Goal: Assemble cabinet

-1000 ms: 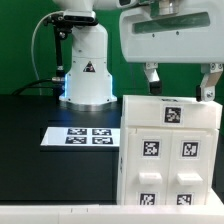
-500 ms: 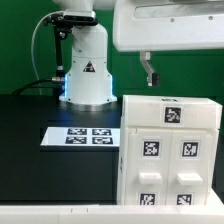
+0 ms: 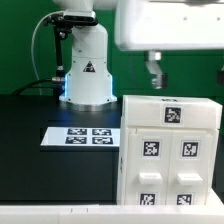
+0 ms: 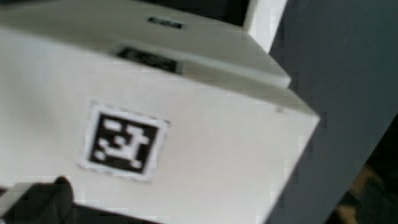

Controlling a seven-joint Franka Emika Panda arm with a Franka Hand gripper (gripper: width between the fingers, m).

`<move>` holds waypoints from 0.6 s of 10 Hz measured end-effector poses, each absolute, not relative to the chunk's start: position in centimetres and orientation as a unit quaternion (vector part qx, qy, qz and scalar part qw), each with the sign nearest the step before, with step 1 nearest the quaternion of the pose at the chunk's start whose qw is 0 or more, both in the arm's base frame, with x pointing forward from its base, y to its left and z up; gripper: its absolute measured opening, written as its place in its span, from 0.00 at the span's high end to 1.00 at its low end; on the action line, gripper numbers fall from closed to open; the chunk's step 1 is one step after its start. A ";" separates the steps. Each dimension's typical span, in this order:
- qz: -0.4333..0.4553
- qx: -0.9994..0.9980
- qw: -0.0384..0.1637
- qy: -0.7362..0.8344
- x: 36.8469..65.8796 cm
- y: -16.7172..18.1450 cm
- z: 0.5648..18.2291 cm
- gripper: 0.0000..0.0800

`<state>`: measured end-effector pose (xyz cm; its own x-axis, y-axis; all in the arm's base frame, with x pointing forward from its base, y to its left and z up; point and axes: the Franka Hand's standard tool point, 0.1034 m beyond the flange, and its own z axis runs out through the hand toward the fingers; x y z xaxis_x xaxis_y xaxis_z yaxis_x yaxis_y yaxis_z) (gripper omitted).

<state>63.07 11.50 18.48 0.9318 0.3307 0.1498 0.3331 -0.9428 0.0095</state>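
The cabinet [image 3: 168,150] is a large white box standing on the black table at the exterior view's right, with black-and-white tags on its top and on its drawer fronts. My gripper [image 3: 188,82] hangs just above the cabinet's top, touching nothing. One dark finger [image 3: 154,72] shows, and the other is cut off at the frame's right edge. The jaws stand wide apart and empty. The wrist view shows the cabinet's white top [image 4: 196,110] with one tag [image 4: 128,140] close below, and a dark fingertip [image 4: 36,202] at the picture's edge.
The marker board [image 3: 84,135] lies flat on the black table [image 3: 40,170] at the cabinet's left. The arm's white base [image 3: 88,72] stands behind it, with a cable looping at its left. A green wall closes the back.
The gripper has risen a little above the cabinet and shifted to the exterior view's right. Its right finger is now partly cut off by the frame's edge. The cabinet has not moved.
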 end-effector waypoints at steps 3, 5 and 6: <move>-0.088 -0.969 -0.004 -0.230 62.9 10.7 18.3 0.00; -0.082 -0.929 -0.019 -0.360 63.2 9.4 17.9 0.00; -0.081 -0.894 -0.029 -0.439 63.7 9.0 17.7 0.00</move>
<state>63.69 8.97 17.71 0.6012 0.7902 0.1188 0.7808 -0.6126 0.1231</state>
